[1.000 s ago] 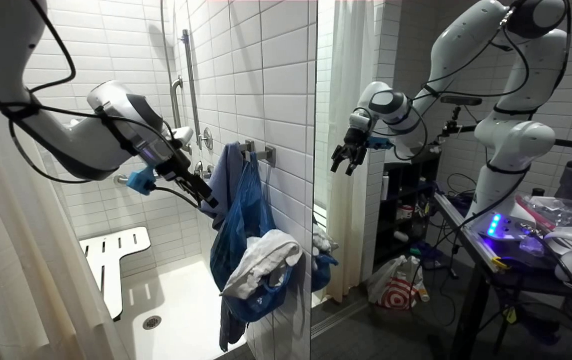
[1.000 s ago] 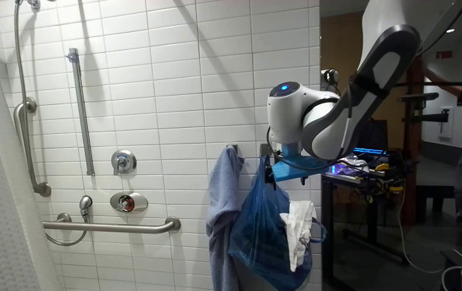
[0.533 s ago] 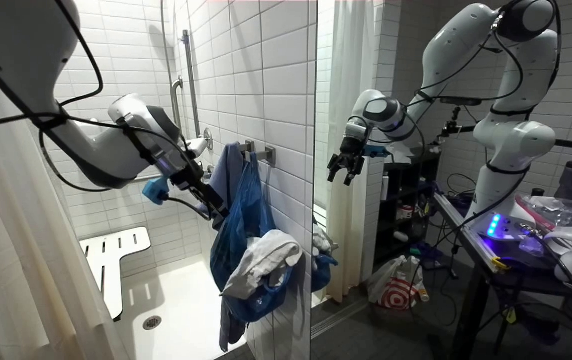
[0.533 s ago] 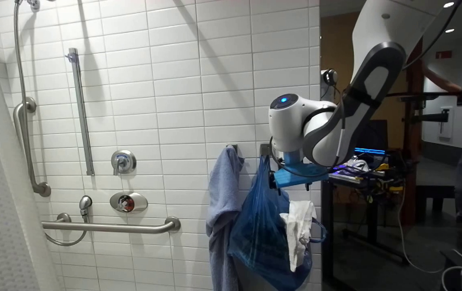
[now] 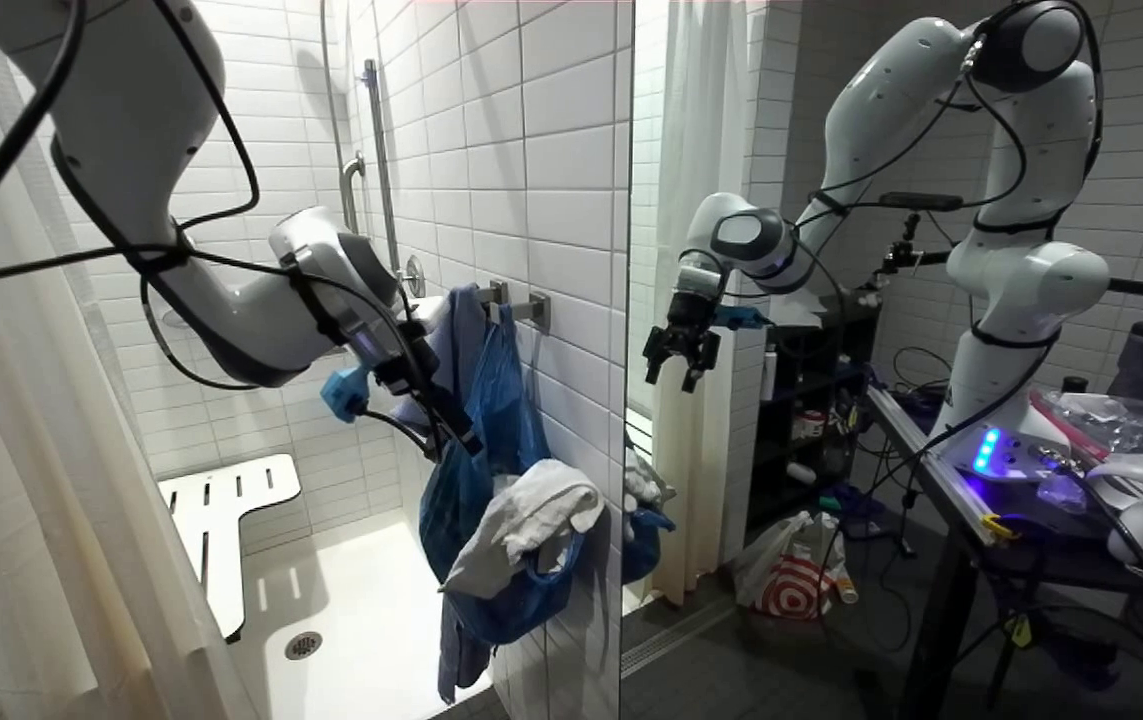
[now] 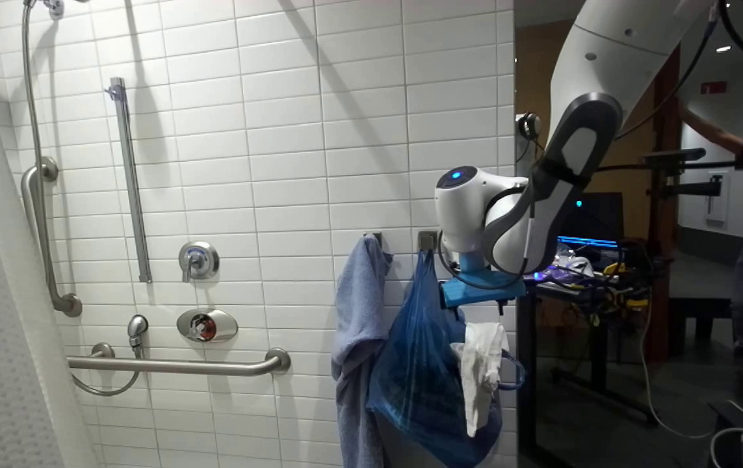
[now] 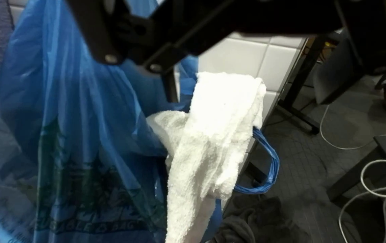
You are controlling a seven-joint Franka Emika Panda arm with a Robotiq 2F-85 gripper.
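Two jaws wide apart, lower and nearer the white cloth [image 7: 211, 141] than before

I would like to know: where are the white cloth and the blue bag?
White cloth [image 7: 209, 145], wrist view: middle of its draped front.
Blue bag [image 6: 418, 370], in an exterior view: middle of its side.

In an exterior view the white arm [image 6: 612, 58] slants down from the upper right into a dark-edged forearm [image 6: 577, 144], ringed by a black band [image 6: 563, 172]. The wrist [image 6: 465, 214] stands nearly upright below its round cap [image 6: 467, 177], where a blue light [image 6: 456, 175] glows. The gripper [image 7: 252, 84] points downward at a slant, its jaws parted wide; in the wrist view the two black fingers [image 7: 338, 76] stand well apart, one left of centre, the other toward the right edge.
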